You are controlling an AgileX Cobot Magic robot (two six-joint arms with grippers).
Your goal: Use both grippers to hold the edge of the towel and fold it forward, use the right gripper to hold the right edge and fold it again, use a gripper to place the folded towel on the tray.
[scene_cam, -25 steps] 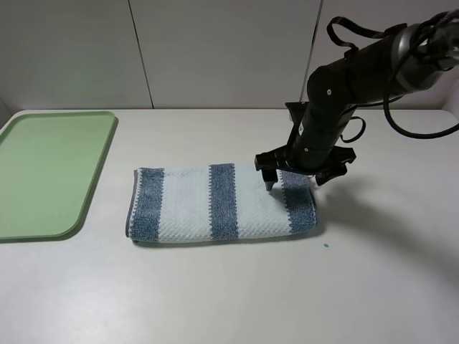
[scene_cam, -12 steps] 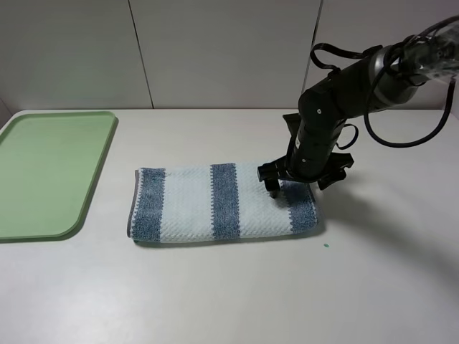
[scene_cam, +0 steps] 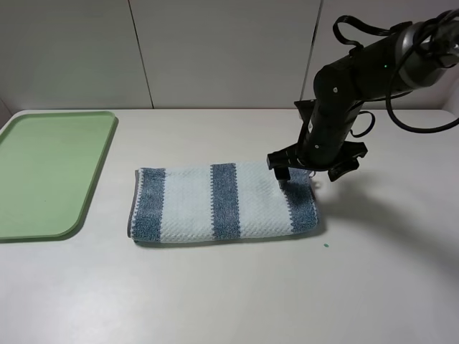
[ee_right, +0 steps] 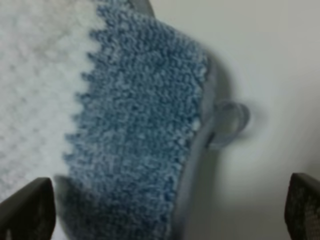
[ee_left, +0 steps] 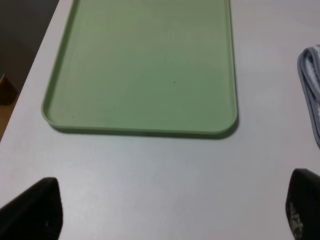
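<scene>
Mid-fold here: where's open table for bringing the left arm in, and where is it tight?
The tray is bare. Free table: the strip between tray and towel, the wide band in front of the towel, and the band behind it. It is crowded only at the towel's right end, where the open right gripper is.

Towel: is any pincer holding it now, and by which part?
Nothing is held. The right pincer stands open over the towel at its right end; the left pincer is open above the table.
</scene>
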